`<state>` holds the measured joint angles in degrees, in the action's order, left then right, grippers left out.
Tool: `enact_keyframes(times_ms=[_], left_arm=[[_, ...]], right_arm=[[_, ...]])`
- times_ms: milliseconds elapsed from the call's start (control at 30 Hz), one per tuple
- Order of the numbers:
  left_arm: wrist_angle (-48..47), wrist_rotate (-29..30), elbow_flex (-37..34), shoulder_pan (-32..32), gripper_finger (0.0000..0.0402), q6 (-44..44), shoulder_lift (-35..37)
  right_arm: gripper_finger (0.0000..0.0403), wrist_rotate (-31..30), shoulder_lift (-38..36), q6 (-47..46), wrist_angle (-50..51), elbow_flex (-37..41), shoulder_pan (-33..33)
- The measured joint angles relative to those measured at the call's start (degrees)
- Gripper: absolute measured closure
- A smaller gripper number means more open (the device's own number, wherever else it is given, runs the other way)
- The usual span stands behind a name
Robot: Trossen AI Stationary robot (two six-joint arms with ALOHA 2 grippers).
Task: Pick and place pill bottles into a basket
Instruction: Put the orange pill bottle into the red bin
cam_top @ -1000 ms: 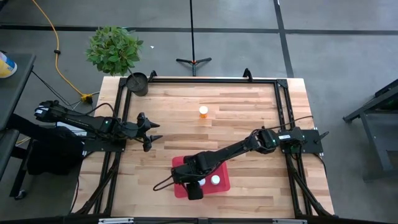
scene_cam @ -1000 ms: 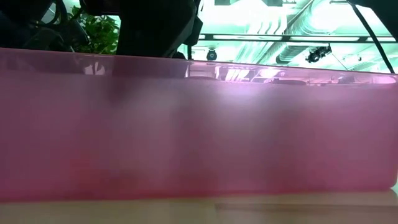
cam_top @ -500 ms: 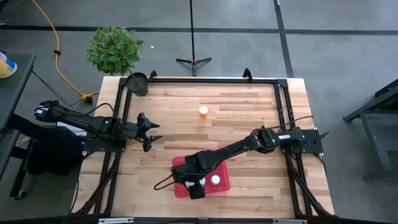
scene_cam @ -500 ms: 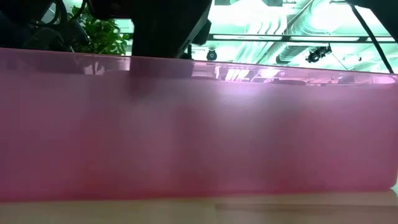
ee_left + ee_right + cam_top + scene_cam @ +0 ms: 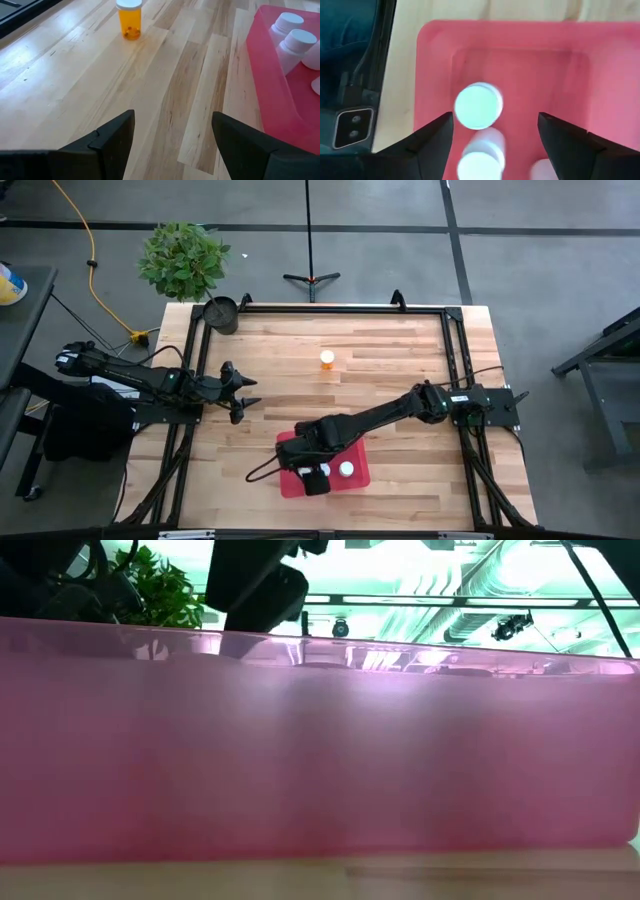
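Note:
The red basket [image 5: 352,452] sits near the table's front edge, and its wall fills the low view [image 5: 320,740]. White-capped pill bottles stand upright on its floor [image 5: 346,469] [image 5: 479,106] [image 5: 299,40]. One amber bottle with a white cap [image 5: 327,359] [image 5: 129,20] stands on the table toward the far side. My right gripper [image 5: 310,472] [image 5: 495,122] hangs open above the basket's left half, over the bottles, holding nothing. My left gripper [image 5: 245,395] [image 5: 172,120] is open and empty at the table's left, above the wood.
A small black pot [image 5: 221,313] stands at the far left corner, beside a green plant [image 5: 183,258] off the table. A black frame [image 5: 330,310] runs along the table's edges. Bare wood [image 5: 400,370] lies between the amber bottle and the basket.
My right gripper has risen out of the basket and drawn slightly toward the far edge. In the low view its dark body has lifted clear above the basket's rim. The bottles in the basket stand where they were.

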<state>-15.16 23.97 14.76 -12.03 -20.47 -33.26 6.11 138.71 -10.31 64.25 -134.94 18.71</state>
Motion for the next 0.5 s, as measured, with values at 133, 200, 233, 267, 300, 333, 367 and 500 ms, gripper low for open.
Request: enact_keyframes(times_ms=[133, 200, 233, 267, 300, 333, 367, 500], left_arm=[[-0.02, 0.00, 0.00, 0.02, 0.0103, 0.00, 0.00], [-0.02, 0.00, 0.00, 0.00, 0.0103, 0.00, 0.00], [-0.01, 0.00, 0.00, 0.00, 0.0103, 0.00, 0.00], [-0.02, 0.00, 0.00, 0.02, 0.0103, 0.00, 0.00], [-0.01, 0.00, 0.00, 0.01, 0.0103, 0.00, 0.00], [-0.01, 0.00, 0.00, 0.00, 0.0103, 0.00, 0.00], [-0.02, 0.00, 0.00, 0.00, 0.0103, 0.00, 0.00], [-0.03, 0.00, 0.00, 0.00, 0.0103, 0.00, 0.00]], right_arm=[[0.0124, -5.36, -0.48, 1.78, 0.10, -0.06, -1.17], [0.0123, -8.53, -0.65, 2.52, 0.29, -0.03, -1.99], [0.0123, -10.62, -0.78, 2.83, 0.36, -0.03, -2.44], [0.0123, -12.72, -0.88, 2.90, 0.42, -0.03, -2.95], [0.0123, -14.84, -0.94, 3.05, 0.58, -0.03, -3.46], [0.0123, -17.03, -0.94, 3.25, 0.96, -0.03, -4.01], [0.0123, -19.02, -0.94, 3.32, 1.50, -0.03, -4.61], [0.0123, -24.47, -0.94, 3.34, 3.13, -0.03, -7.45]])
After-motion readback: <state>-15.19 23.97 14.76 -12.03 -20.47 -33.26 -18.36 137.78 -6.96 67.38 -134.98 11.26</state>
